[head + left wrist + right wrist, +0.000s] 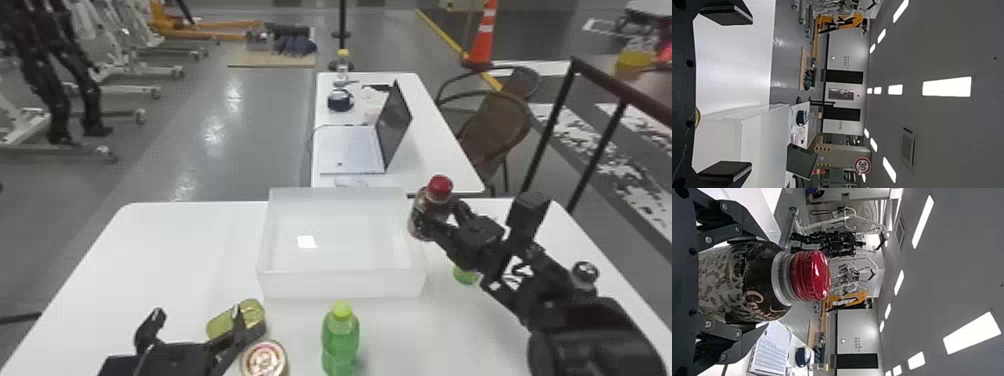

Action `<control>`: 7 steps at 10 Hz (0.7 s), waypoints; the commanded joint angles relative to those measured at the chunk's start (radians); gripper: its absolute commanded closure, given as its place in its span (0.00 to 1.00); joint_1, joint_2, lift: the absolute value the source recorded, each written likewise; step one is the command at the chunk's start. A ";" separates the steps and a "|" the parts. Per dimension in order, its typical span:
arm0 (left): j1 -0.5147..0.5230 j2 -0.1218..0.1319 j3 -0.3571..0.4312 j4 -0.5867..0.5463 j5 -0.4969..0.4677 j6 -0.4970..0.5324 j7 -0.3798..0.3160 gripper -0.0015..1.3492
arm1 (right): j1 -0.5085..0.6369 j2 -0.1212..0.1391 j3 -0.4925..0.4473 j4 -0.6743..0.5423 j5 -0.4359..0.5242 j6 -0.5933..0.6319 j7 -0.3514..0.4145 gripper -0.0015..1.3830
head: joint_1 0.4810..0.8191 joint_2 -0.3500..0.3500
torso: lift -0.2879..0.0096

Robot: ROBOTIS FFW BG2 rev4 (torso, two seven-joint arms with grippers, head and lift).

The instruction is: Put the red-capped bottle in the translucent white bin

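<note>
Nearest item noted: the robot's right arm (592,332), black, entering from the lower right of the head view. Its right gripper (442,216) is clamped on the red-capped bottle (431,204), one finger on either side of the body, cap uppermost and slightly tilted. I find that bottle right of centre, at the right wall of the translucent white bin (345,285); whether it touches the wall, I cannot tell.

At lower left, the left gripper (198,317) has its jaws well apart, with nothing between them in the left wrist view. One finger crosses in front of a gold tin (221,324); contact cannot be determined. A round tin (265,360) sits beside it at bottom centre. Right of that, a green bottle (341,340) stands upright on the white table (175,250).
</note>
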 commanded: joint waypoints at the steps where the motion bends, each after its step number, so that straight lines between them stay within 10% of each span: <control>1: -0.009 0.008 -0.012 0.012 0.013 -0.003 0.000 0.01 | -0.078 -0.001 0.057 0.124 -0.036 -0.061 0.020 0.81 | 0.20 0.50 | 0.63; 7: -0.039 0.019 -0.029 0.033 0.025 -0.012 0.000 0.01 | -0.190 0.013 0.176 0.338 -0.211 -0.113 0.096 0.81 | 0.20 0.50 | 0.63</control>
